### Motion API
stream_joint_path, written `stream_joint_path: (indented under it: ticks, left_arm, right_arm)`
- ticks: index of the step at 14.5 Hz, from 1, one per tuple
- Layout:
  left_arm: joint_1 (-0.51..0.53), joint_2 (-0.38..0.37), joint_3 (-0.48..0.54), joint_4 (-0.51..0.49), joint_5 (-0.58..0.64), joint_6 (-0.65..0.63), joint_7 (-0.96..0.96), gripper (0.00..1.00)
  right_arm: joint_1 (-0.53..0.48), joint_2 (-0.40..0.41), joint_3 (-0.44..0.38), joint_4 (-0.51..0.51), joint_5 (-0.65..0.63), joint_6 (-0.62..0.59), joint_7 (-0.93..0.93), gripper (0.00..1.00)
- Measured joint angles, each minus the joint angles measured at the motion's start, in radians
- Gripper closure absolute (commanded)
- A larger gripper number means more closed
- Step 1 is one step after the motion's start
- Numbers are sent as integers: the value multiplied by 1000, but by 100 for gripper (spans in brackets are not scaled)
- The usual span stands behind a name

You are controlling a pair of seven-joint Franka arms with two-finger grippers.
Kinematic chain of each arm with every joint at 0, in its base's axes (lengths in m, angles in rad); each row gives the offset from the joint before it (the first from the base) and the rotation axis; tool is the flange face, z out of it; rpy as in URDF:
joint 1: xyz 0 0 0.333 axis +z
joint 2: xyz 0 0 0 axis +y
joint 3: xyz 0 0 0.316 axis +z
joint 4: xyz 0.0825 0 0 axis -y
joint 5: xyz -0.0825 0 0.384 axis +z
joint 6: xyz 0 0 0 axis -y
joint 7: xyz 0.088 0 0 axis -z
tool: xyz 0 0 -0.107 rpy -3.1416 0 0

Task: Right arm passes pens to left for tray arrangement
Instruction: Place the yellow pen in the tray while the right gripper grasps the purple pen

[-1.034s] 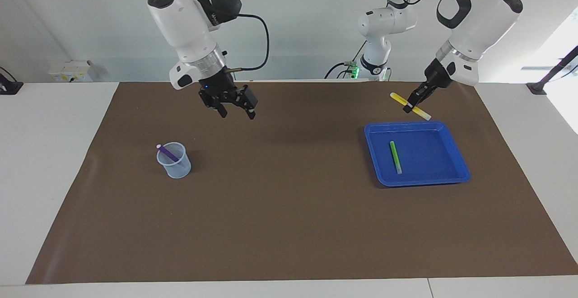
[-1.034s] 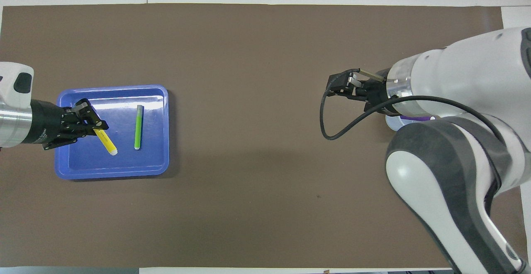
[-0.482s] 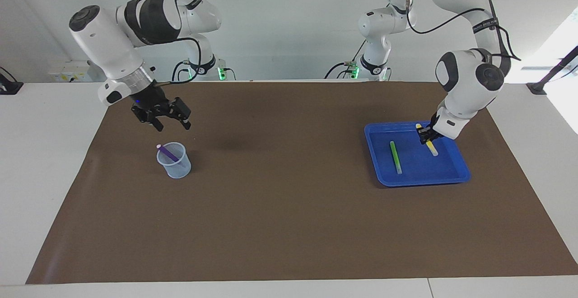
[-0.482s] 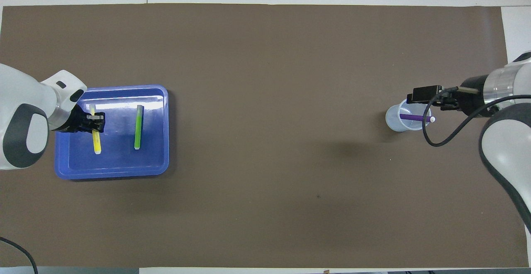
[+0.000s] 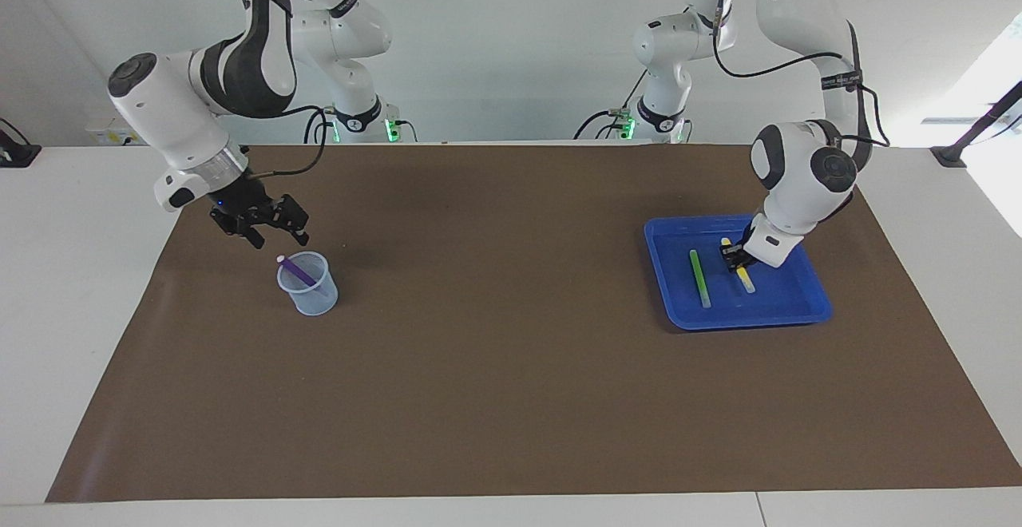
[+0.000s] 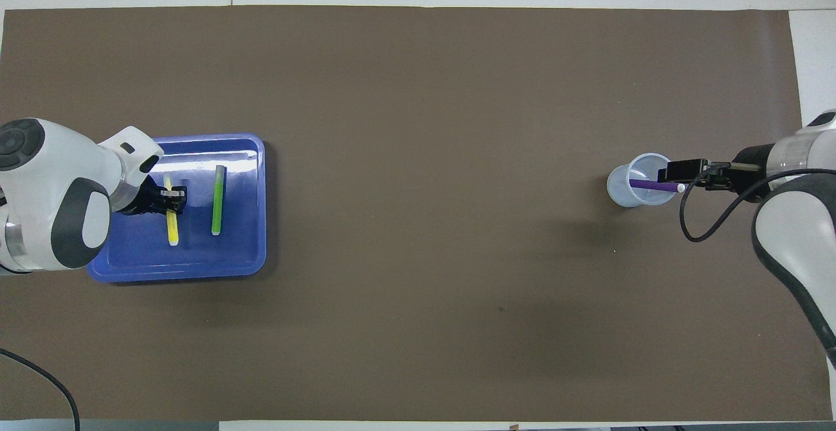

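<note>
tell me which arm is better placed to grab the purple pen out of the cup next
Right. The right gripper hangs open just above the plastic cup holding the purple pen. The left gripper is down in the blue tray, shut on the yellow pen beside the green pen.

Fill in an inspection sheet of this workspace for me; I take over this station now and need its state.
Surface: brown mat on a white table.
Job's things: green pen flat in the blue tray; yellow pen low in the tray beside it; purple pen leaning in the plastic cup.
Clutter: nothing seen.
Grippers: left gripper shut on the yellow pen; right gripper open, over the cup's rim.
Cables: black cable looping at the right wrist.
Surroundings: white wall, arm bases with green lights.
</note>
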Motion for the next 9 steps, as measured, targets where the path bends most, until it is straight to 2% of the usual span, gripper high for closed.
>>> stream_joint_path:
  ticks: [1,6,7,9]
  left_arm:
    - [0,0,0,0,0,1,0,0]
    - [0,0,-1,12,0,-7,1,0]
    - [0,-1,-1,35,0,-38,1,0]
    - [0,-6,-3,145,-12,-188,-11,0]
  right_arm:
    - [0,6,-2,-4,8,6,-4,6]
    - [0,28,-31,-49,60,92,-94,12]
    - [0,30,-31,-55,60,98,-96,14]
    - [0,33,-32,-64,76,101,-97,17]
